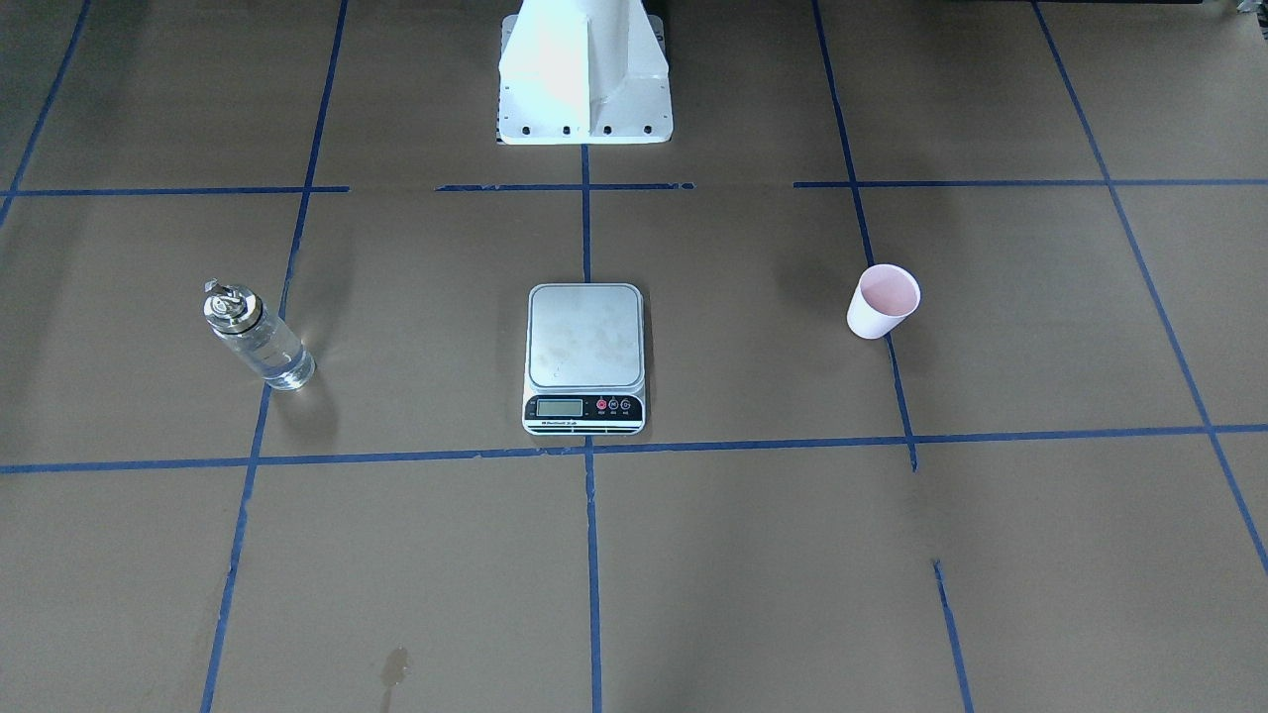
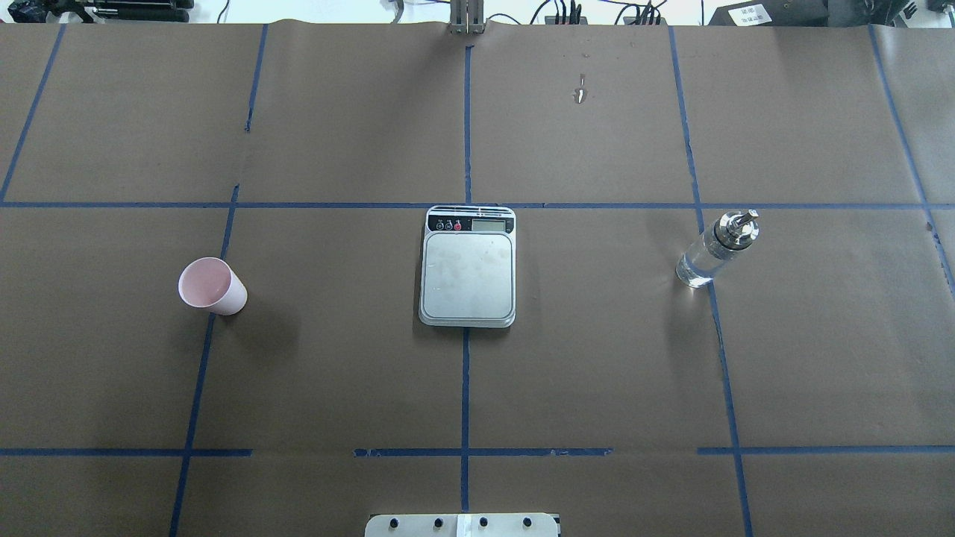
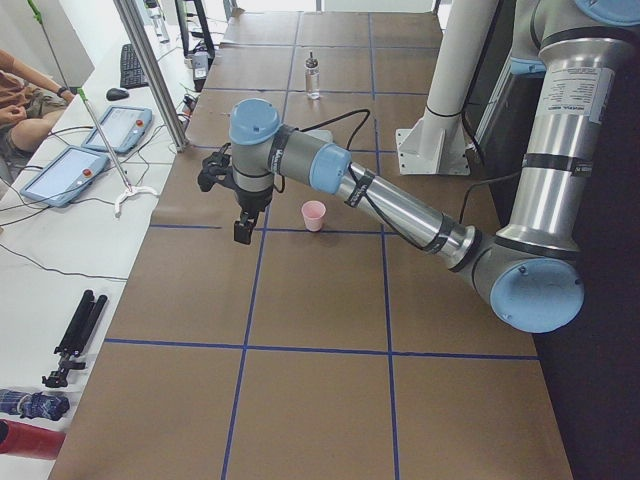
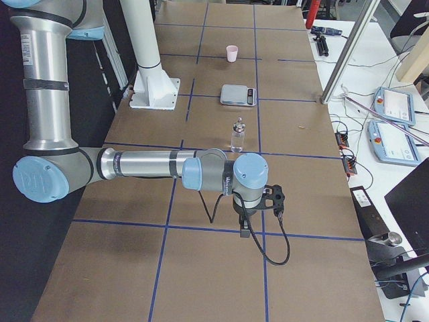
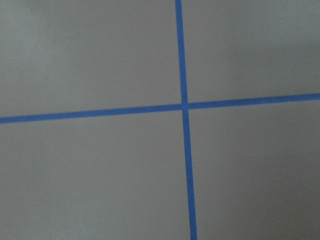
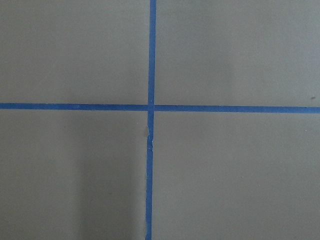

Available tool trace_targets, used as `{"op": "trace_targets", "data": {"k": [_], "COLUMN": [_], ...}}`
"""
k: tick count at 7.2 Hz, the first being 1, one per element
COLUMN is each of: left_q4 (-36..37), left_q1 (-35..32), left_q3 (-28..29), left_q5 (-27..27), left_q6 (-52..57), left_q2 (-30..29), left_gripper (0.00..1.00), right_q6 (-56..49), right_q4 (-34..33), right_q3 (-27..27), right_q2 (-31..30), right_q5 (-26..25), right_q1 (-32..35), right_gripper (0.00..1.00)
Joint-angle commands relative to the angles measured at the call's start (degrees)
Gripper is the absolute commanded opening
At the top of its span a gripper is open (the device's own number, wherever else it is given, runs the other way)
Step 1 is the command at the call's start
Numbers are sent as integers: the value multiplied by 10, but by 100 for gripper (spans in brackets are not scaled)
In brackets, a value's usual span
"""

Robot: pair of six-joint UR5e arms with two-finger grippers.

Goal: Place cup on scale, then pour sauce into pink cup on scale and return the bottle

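Observation:
The pale pink cup (image 1: 884,300) (image 2: 212,286) stands upright on the brown paper on my left side. The steel scale (image 1: 584,337) (image 2: 468,276) lies at the table's centre with nothing on its platform. The clear glass bottle (image 1: 256,337) (image 2: 716,250), holding colourless sauce, stands upright on my right side. My left gripper (image 3: 243,228) hangs above the table a little outward of the cup (image 3: 314,215); I cannot tell its state. My right gripper (image 4: 245,231) hovers outward of the bottle (image 4: 237,135); I cannot tell its state either. Both wrist views show only paper and blue tape.
The white robot pedestal (image 1: 584,79) stands at the table's robot side. A small wet stain (image 2: 580,93) marks the paper on the operators' side. Side benches hold teach pendants (image 3: 65,175) (image 4: 395,104), and a person's arm (image 3: 20,100) shows beside one.

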Motion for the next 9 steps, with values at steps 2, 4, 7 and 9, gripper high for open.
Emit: {"op": "trace_targets", "data": {"k": [2, 4, 7, 9], "left_q4": [-12, -14, -157, -243], "left_q1": [144, 213, 291, 325], "left_q3": [-44, -68, -15, 46], "left_q5": [3, 64, 121, 161], "left_q6": [-154, -295, -432, -498], "left_q2": [-15, -33, -14, -14], "left_gripper": [100, 100, 100, 100], "right_q6": [2, 5, 3, 2], "right_q4": [-1, -1, -2, -1], "right_q3": [27, 23, 16, 7], "right_q2": [13, 10, 8, 4], "right_q5": [2, 2, 3, 7], "right_q1": [-3, -4, -4, -4], "right_gripper": [100, 100, 100, 100]}}
